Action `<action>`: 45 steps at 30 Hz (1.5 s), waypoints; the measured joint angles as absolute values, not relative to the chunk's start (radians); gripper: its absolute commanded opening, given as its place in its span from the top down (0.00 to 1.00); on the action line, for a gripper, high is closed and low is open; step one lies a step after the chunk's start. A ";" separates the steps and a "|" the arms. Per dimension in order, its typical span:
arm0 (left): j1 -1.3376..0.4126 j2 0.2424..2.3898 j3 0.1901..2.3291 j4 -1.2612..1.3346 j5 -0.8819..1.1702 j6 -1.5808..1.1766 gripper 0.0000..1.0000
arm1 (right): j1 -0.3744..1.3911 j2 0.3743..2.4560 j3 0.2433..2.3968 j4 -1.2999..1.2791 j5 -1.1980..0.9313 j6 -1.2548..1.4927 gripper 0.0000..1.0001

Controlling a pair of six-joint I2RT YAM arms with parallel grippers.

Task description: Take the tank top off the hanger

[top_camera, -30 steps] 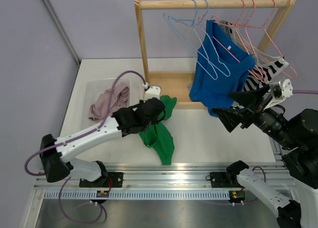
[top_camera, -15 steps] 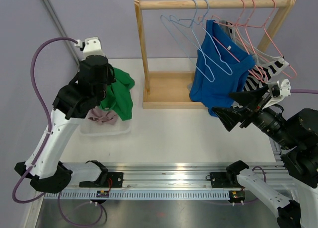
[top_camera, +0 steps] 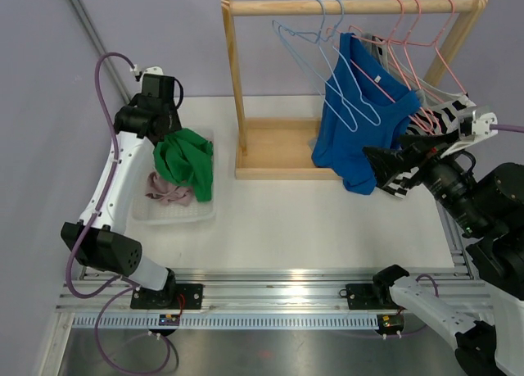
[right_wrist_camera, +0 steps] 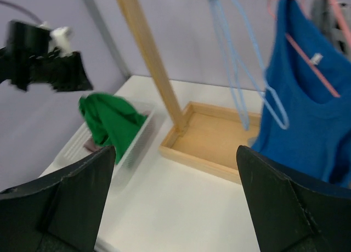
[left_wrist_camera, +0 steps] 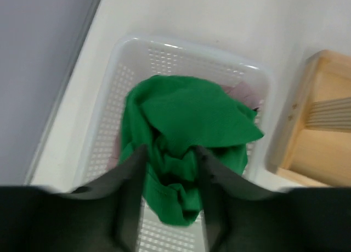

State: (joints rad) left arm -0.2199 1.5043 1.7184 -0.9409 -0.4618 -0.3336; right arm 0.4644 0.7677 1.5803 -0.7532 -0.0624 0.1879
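Clearly apart, the two fingers [left_wrist_camera: 131,191] of the left gripper [left_wrist_camera: 171,202] hung over the green top [left_wrist_camera: 186,115]. They looked dark and blurred, and the lower edge of the wrist view cut them off. I could not tell if they touched the cloth. The top lay crumpled in the white basket [left_wrist_camera: 109,104], so its cut was not readable, and it covered most of a pink cloth [top_camera: 168,189] beneath. The right gripper [right_wrist_camera: 175,153] was wide open as well and held nothing, near the blue tank top [right_wrist_camera: 307,115] but not touching it. That one hung on a pink hanger [right_wrist_camera: 310,62] on the wooden rack [top_camera: 237,81]; its hem was partly hidden behind a finger in the wrist picture. A striped garment [top_camera: 446,114] behind it was partly hidden by the right arm.
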 measured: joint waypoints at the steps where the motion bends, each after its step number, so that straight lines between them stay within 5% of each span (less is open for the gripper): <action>1: -0.208 1.505 1.708 -0.947 -0.463 -0.336 0.10 | 0.464 0.783 1.596 -0.761 -0.022 0.187 0.01; 2: -0.199 1.504 1.703 -0.955 -0.467 -0.344 0.01 | 0.464 0.803 1.615 -0.773 0.030 0.187 0.01; 14: -0.191 1.257 1.535 -0.931 -0.338 -0.363 0.01 | 0.464 1.068 1.866 -0.881 0.426 0.077 0.00; 30: -0.231 0.788 1.127 -0.828 -0.228 -0.305 0.01 | 0.275 1.558 2.359 -1.019 0.236 -0.067 0.29; 43: -0.231 0.798 0.965 -0.759 -0.160 -0.305 0.01 | 0.115 1.670 2.306 -1.010 0.085 -0.112 0.38; 45: -0.231 0.801 0.965 -0.751 -0.148 -0.305 0.01 | 0.114 1.676 2.297 -1.010 0.081 -0.122 0.46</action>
State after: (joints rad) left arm -0.2314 0.8009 0.9653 -0.7506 -0.1482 -0.3046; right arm 0.1139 1.6756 2.2974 -1.0100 0.0814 -0.1215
